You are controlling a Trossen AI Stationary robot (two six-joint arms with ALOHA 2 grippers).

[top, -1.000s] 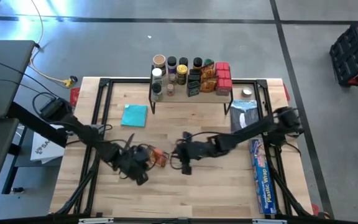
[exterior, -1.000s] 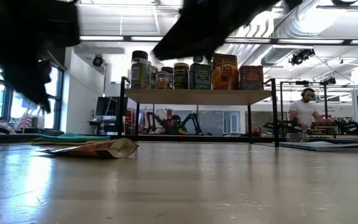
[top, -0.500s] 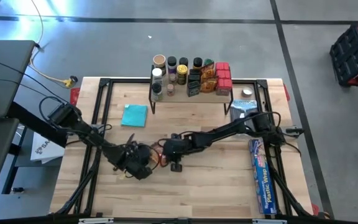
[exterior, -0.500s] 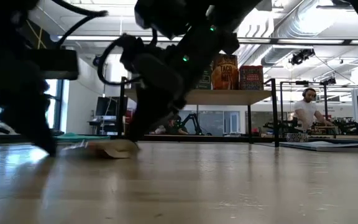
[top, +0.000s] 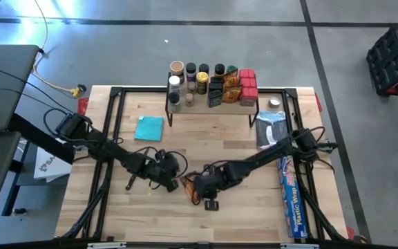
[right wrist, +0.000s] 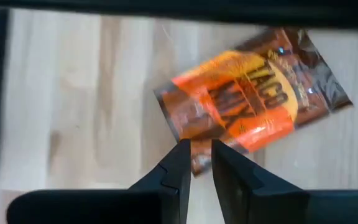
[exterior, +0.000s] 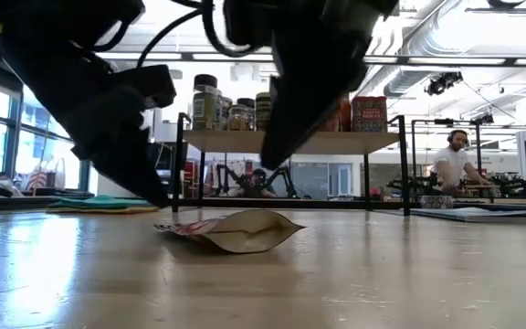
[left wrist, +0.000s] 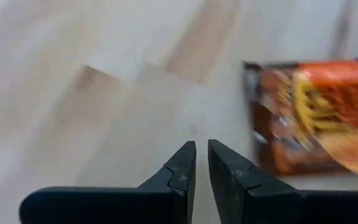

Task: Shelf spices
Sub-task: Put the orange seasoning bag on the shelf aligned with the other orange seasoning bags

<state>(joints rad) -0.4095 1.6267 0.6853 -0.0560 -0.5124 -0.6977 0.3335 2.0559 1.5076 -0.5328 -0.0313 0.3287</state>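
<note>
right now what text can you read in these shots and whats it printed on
"TACO MIX" on the orange packet lying flat on the table.
"Plastic Wrap" on the long blue box at the table's right edge.
"ACO" on a packet on the shelf.
Jar and red box labels on the shelf: too small to read.

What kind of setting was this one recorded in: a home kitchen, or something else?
Probably a robotics lab or workshop, not a kitchen. The wooden table stands on a bare concrete floor; the low view shows exposed ceiling ducts, another robot arm rig behind the shelf, and a person at a bench.
</note>
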